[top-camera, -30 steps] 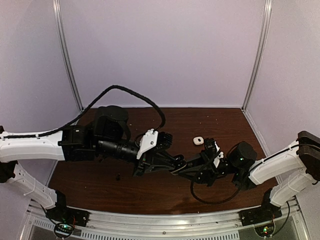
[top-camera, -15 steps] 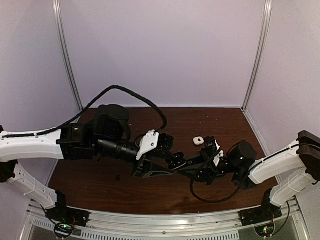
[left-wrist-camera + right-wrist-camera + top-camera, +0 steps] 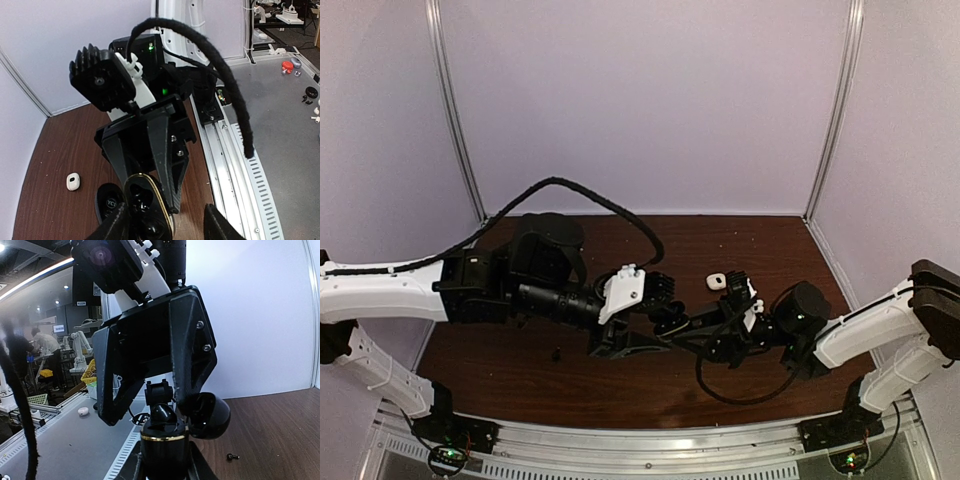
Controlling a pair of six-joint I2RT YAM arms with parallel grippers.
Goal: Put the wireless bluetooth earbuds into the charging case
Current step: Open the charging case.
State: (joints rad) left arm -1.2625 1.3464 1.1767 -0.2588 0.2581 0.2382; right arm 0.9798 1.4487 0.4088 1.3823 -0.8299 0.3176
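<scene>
A black charging case with a gold rim (image 3: 165, 452) stands open, its lid (image 3: 209, 415) hanging to one side. My right gripper (image 3: 165, 469) is shut on its body; they also show in the left wrist view, the gripper (image 3: 150, 192) above the case (image 3: 145, 212). A glossy black rounded earbud (image 3: 164, 413) sits up in the case's mouth. My left gripper (image 3: 169, 225) is open, its fingers (image 3: 192, 355) spread on either side of the case top. In the top view the two grippers meet tip to tip at mid-table, left (image 3: 663, 322) and right (image 3: 684, 328).
A white pebble-like case (image 3: 717, 282) lies on the brown table behind the grippers, also in the left wrist view (image 3: 73, 181). A tiny black piece (image 3: 556, 352) lies near the front left, also in the right wrist view (image 3: 230, 457). A metal rail (image 3: 650, 455) runs along the near edge.
The left wrist has rolled and its gripper has shifted slightly right and toward the front. The right gripper shifted slightly left with the case. The two stay tip to tip.
</scene>
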